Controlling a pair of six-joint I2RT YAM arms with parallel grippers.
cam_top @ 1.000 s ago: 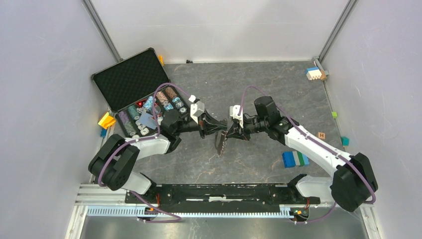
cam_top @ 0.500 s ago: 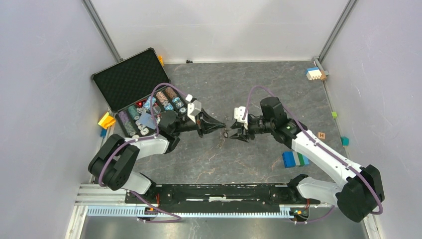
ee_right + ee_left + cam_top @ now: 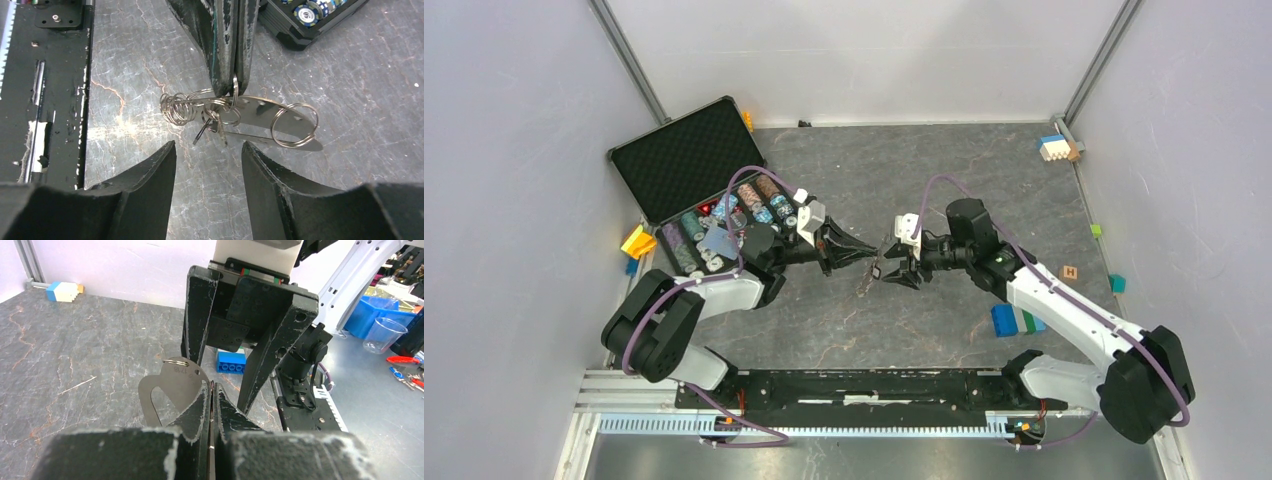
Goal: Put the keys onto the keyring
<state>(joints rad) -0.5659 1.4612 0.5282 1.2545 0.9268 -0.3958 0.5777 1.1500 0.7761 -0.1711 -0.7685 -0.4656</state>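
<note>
Left claw [image 3: 229,86] pinches the flat grey metal keyring [image 3: 262,111]; thin coiled wire loops [image 3: 176,107] hang beside its tips. Right claw [image 3: 208,150] gapes wide opposite.

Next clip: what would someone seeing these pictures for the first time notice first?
The two arms meet tip to tip at mid-table. The left gripper is shut on a flat grey-tan D-shaped metal keyring, with a bunch of silver split rings dangling from it, while the right gripper faces it open. Next comes the open black case of coloured poker chips at the far left.
</note>
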